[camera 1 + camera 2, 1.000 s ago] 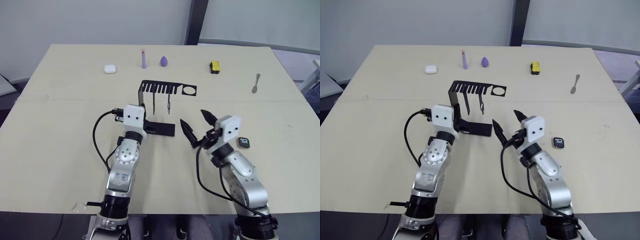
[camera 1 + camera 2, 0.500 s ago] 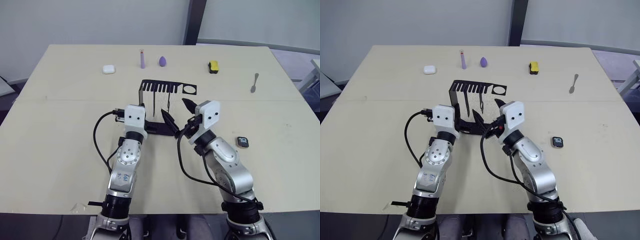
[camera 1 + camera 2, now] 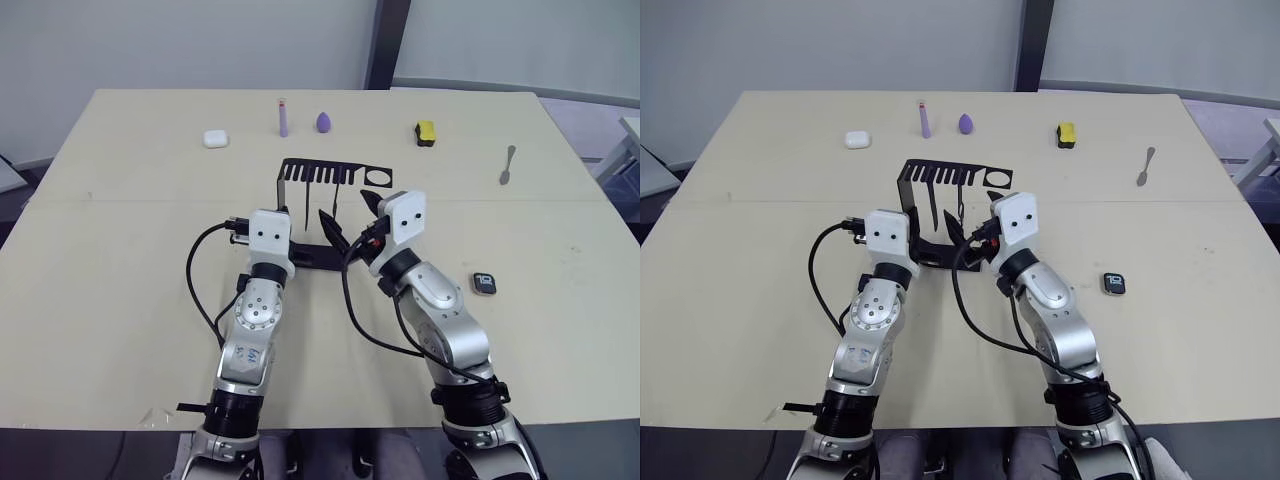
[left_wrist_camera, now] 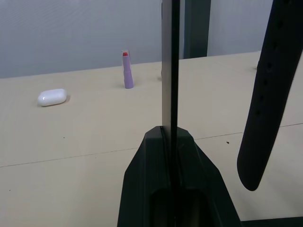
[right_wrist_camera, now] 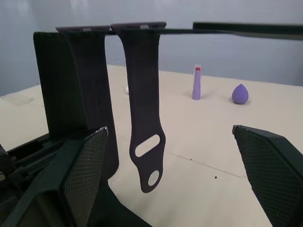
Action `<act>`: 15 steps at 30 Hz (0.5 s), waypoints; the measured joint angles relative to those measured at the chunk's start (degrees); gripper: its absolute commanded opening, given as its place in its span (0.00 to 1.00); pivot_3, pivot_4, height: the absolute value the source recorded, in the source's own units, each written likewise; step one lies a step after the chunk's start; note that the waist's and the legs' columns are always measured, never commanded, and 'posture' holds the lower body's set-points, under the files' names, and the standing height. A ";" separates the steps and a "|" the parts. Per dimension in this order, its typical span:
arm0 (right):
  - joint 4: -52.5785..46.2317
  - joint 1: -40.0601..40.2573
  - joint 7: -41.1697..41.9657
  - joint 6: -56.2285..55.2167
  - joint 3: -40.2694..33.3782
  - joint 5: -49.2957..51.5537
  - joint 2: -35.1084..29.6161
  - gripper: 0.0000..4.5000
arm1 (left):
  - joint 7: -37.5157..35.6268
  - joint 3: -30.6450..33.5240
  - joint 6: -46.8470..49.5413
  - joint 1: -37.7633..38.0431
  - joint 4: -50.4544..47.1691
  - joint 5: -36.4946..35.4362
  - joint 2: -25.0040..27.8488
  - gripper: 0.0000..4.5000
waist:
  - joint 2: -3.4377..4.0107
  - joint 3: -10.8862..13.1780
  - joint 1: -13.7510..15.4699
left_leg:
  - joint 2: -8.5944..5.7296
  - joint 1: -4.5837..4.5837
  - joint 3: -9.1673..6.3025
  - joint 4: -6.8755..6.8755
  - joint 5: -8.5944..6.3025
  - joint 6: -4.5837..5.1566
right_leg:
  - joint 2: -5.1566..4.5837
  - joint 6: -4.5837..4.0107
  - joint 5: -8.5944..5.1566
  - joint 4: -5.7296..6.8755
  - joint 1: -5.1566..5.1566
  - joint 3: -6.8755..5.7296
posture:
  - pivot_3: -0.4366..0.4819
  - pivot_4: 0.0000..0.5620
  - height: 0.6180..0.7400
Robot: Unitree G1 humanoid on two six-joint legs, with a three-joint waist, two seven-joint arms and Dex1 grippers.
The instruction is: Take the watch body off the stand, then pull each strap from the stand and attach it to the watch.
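Now, left tool (image 4: 169,142) clamped on upright of black bent sheet-metal stand (image 3: 330,175), bracing it on pale wooden table (image 3: 120,270). Right tool (image 3: 347,217), fingers wide, has swung in from table's right side to two dark purple-black straps (image 5: 144,118) hanging from comb; strap pull looks next. Small rounded-square watch body (image 3: 484,283) lies on table, far right. Right wrist view shows nearer strap's holes between fingers; head views cannot.

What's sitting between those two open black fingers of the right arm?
In the right wrist view, a purple strap hanging from the stand lies between the right tool's open fingers, untouched.
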 measured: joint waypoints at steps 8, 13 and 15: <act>3.22 -0.90 -0.52 -1.25 -0.26 -0.70 0.85 0.94 | -0.09 -0.03 0.11 0.00 -0.15 0.08 0.00 0.00 | 0.00 0.00 -0.51 | 0.00 -0.01 0.00 -0.02 0.00 0.00 | -0.01 0.00 0.00 -0.01 0.00 -0.05 | 0.48 0.27 1.00; 5.03 -1.44 -0.49 -2.40 -0.35 -0.68 0.92 0.47 | -0.60 -0.05 0.16 0.12 -0.33 0.09 0.13 0.00 | 0.00 0.00 -0.53 | 0.00 -0.01 0.00 -0.02 0.00 0.00 | -0.02 0.00 0.00 -0.01 0.00 -0.06 | 0.48 0.27 1.00; 5.48 -1.50 -0.48 -2.76 -0.35 -0.65 1.07 0.28 | -0.64 -0.05 0.15 0.12 -0.34 0.09 0.14 0.00 | 0.00 0.00 -0.53 | 0.00 -0.01 0.00 -0.02 0.00 0.00 | -0.03 0.00 0.00 -0.01 0.00 -0.05 | 0.48 0.27 1.00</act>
